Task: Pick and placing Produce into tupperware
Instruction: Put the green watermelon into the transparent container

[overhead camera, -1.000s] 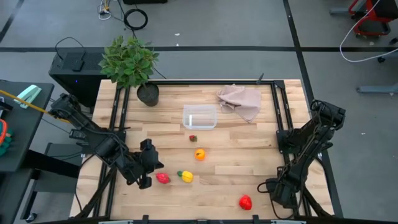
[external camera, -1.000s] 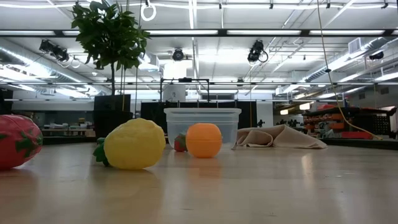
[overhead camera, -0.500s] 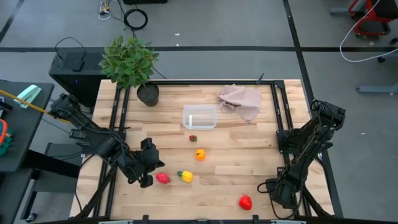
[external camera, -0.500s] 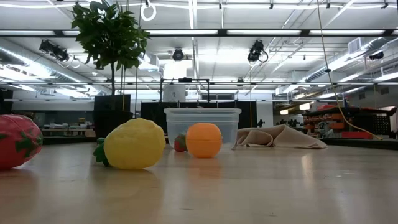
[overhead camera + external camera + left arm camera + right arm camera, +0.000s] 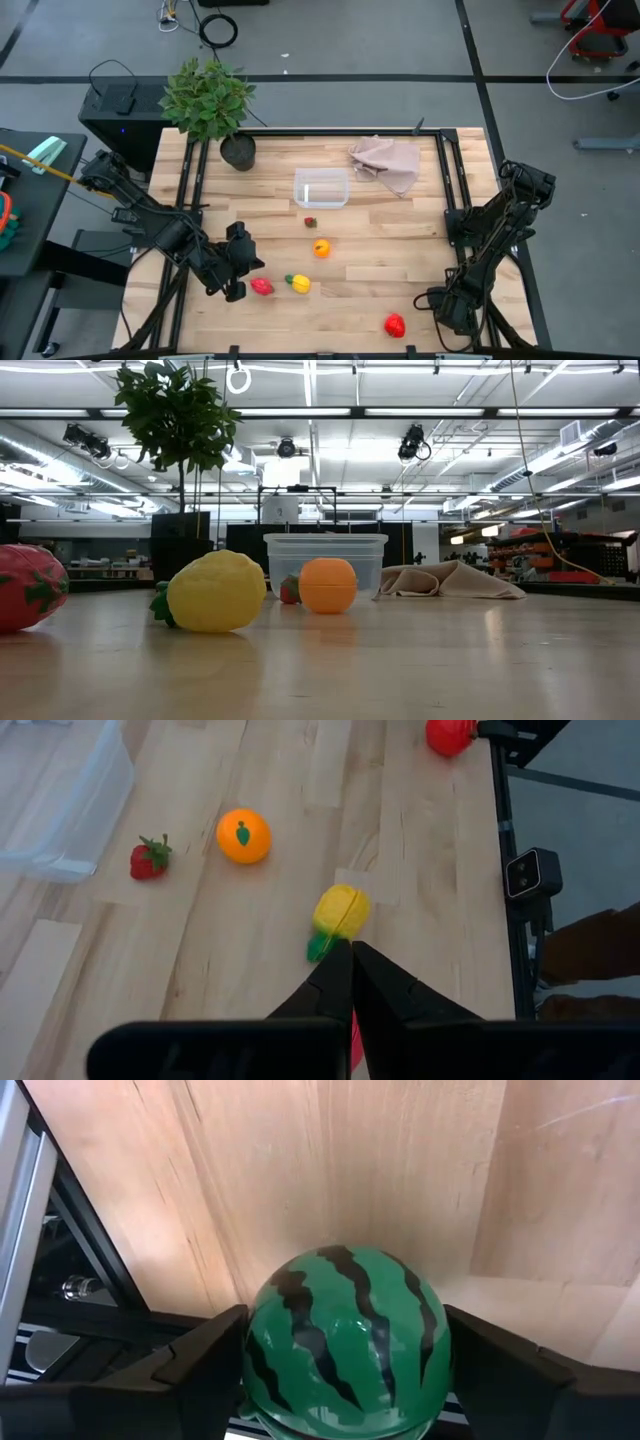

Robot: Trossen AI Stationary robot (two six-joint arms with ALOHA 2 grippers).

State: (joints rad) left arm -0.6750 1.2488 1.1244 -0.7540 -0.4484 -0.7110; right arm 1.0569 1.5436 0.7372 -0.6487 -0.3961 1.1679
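The clear tupperware [image 5: 321, 188] stands at the table's far middle, and it also shows in the low view [image 5: 325, 555]. On the wood nearer lie a strawberry [image 5: 310, 222], an orange [image 5: 321, 249], a yellow fruit [image 5: 299, 284], a red fruit [image 5: 262, 287] and another red one [image 5: 395, 325]. My left gripper [image 5: 240, 275] is shut, its fingertips [image 5: 350, 948] just left of the first red fruit; I cannot tell whether they touch it. My right gripper [image 5: 440, 300], at the near right, is shut on a green striped watermelon [image 5: 345, 1345]. My right gripper has the watermelon pinched between its two fingers [image 5: 205, 1355], one on each of its opposite sides [image 5: 262, 1342]. The fingers point down at the wood. Whether the watermelon rests on the table or hangs clear does not show.
A potted plant [image 5: 210, 100] stands at the far left corner. A beige-pink cloth [image 5: 388, 160] lies at the far right, beside the tupperware. Black frame rails [image 5: 455, 190] run along the table's sides. Bare wood lies between the orange and the right arm.
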